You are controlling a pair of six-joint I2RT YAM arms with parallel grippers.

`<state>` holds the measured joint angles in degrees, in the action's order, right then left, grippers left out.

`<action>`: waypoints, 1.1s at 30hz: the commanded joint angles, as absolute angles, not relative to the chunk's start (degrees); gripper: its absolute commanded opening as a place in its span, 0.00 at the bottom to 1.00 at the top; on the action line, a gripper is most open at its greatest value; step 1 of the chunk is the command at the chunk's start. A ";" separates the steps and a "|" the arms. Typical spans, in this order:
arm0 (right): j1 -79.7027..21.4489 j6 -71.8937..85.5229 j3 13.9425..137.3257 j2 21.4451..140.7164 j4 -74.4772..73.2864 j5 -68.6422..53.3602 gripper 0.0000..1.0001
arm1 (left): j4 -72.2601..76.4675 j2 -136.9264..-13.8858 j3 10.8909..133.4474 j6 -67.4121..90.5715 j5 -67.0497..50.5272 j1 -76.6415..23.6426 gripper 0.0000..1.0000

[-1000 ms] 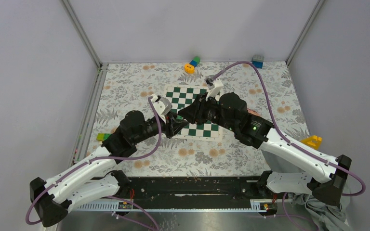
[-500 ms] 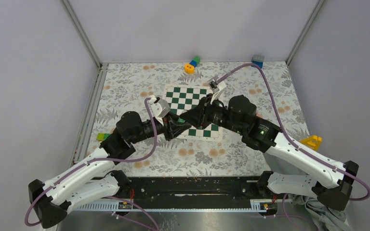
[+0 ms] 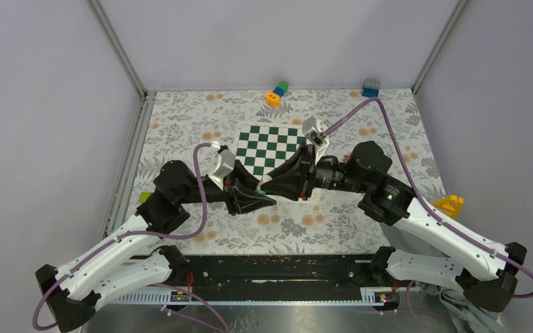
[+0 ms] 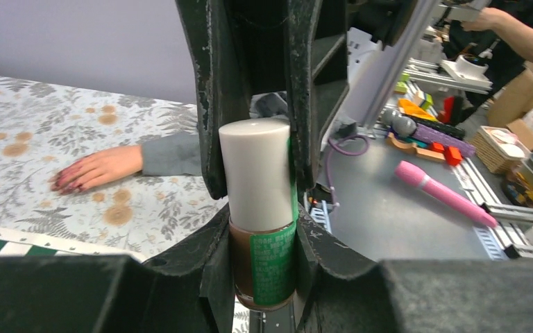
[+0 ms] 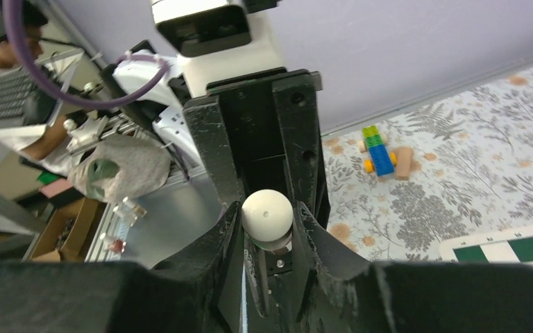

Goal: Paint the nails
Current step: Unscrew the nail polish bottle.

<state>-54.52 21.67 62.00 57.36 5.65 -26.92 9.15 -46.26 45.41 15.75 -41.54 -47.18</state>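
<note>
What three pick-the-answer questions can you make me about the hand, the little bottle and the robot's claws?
1. Where does the person's hand lie?
A) on the flowery tablecloth
B) on the chessboard
C) on a toy brick

2. What colour is the cap of the nail polish bottle?
A) blue
B) white
C) black

3. What is the left gripper doing?
A) hanging open over nothing
B) pinching a pink pen
C) shut on the nail polish bottle

Answers:
1 A, the hand lies flat on the flower pattern.
2 B, the cap is white above the brown glass and green label.
3 C, its two fingers press against the bottle's sides in the left wrist view.
</note>
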 commanded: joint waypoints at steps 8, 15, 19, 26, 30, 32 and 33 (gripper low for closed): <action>-54.78 22.88 59.81 56.56 13.94 -33.35 0.61 | 12.05 -46.85 47.90 15.01 -48.17 -47.40 0.00; -52.98 20.98 58.05 52.23 10.24 -27.26 0.93 | 0.49 -45.53 50.00 4.23 -34.51 -47.96 0.00; -51.68 20.74 58.15 49.85 3.93 -19.92 0.96 | -3.90 -44.19 50.34 -0.66 -25.28 -49.06 0.00; -50.65 24.65 55.66 49.15 3.34 -13.49 0.92 | -7.45 -44.71 50.51 -5.41 -11.34 -51.53 0.00; -50.05 29.48 55.35 51.94 3.70 -12.05 0.82 | -8.01 -45.59 50.60 -5.79 -7.46 -53.08 0.00; -49.77 31.74 55.97 53.76 3.65 -12.63 0.76 | -8.69 -46.29 50.92 -5.79 -6.01 -53.87 0.00; -49.75 32.28 56.32 54.26 3.54 -12.98 0.74 | -8.96 -46.65 51.03 -5.92 -5.33 -54.07 0.00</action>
